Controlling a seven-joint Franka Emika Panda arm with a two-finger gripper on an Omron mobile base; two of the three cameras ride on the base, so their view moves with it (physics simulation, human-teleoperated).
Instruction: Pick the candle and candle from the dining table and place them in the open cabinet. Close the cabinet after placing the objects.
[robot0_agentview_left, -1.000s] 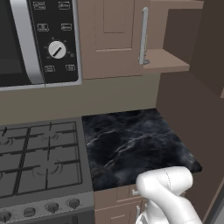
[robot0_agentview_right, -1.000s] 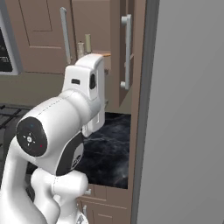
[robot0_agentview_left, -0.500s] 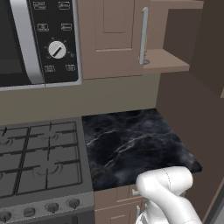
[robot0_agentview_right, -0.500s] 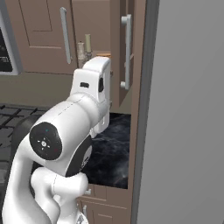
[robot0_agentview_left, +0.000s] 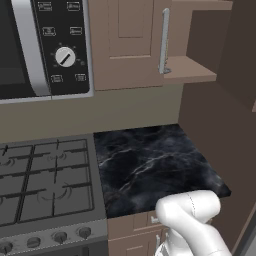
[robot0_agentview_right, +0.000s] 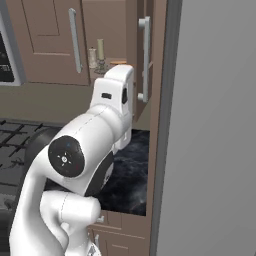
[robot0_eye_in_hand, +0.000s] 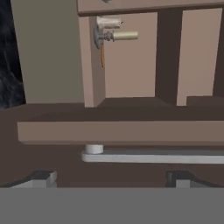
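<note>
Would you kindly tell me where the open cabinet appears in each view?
Left base view: the cabinet is at the upper right, its shelf level.
Right base view: top centre, candles inside.
Hand view: upper middle, rolled sideways.
Shared landmark: the black marble counter.

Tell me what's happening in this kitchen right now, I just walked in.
The robot arm is working at the open wall cabinet beside the microwave. Both candles already sit on its shelf: the stick candle on its dish and the short stub next to it. The gripper has its jaws open and empty, facing the edge of the open cabinet door, right by the door's silver bar handle. Closing the door looks like what's left.
</note>
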